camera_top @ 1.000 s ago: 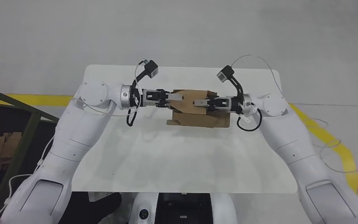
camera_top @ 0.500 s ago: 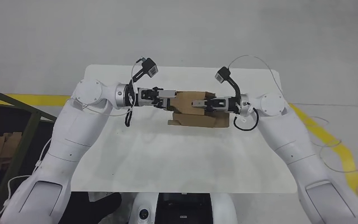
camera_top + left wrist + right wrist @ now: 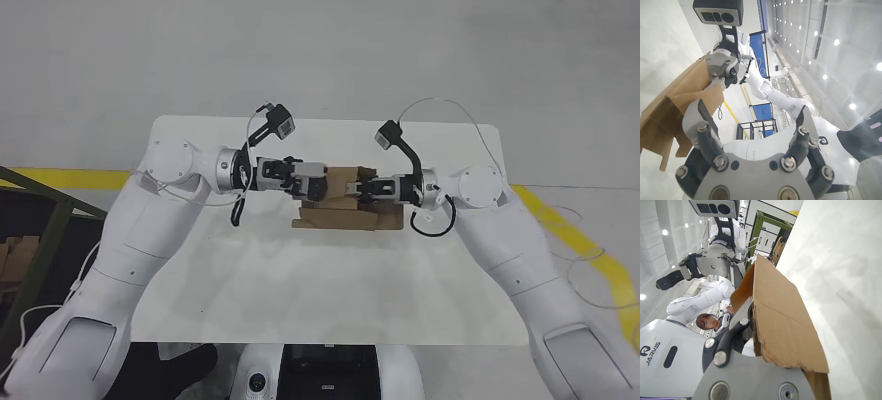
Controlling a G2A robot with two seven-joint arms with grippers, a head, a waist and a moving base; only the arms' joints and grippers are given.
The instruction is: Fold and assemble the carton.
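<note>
The brown carton (image 3: pixel 340 203), partly unfolded, is held just above the far middle of the white table (image 3: pixel 300 290). My right gripper (image 3: pixel 358 190) is shut on one of its flaps; the left wrist view shows it (image 3: pixel 716 85) pinching the flap's edge. In the right wrist view a carton panel (image 3: pixel 780 321) covers that gripper, and one of its fingers (image 3: pixel 743 309) lies against the cardboard. My left gripper (image 3: pixel 318 186) is open at the carton's other end. Its jaws (image 3: pixel 753 115) stand wide apart, one finger resting on the carton (image 3: pixel 677 98). It also shows across the carton (image 3: pixel 698 281).
The table's far edge lies just behind the carton, and broad white surface stretches toward the near edge. A dark green rack (image 3: pixel 30 220) stands off the table's left side, with a yellow floor line (image 3: pixel 570 240) on the right.
Both wrists have turned and drawn closer together. The carton has shifted slightly left and toward the near side, and the left gripper now sits against its end.
</note>
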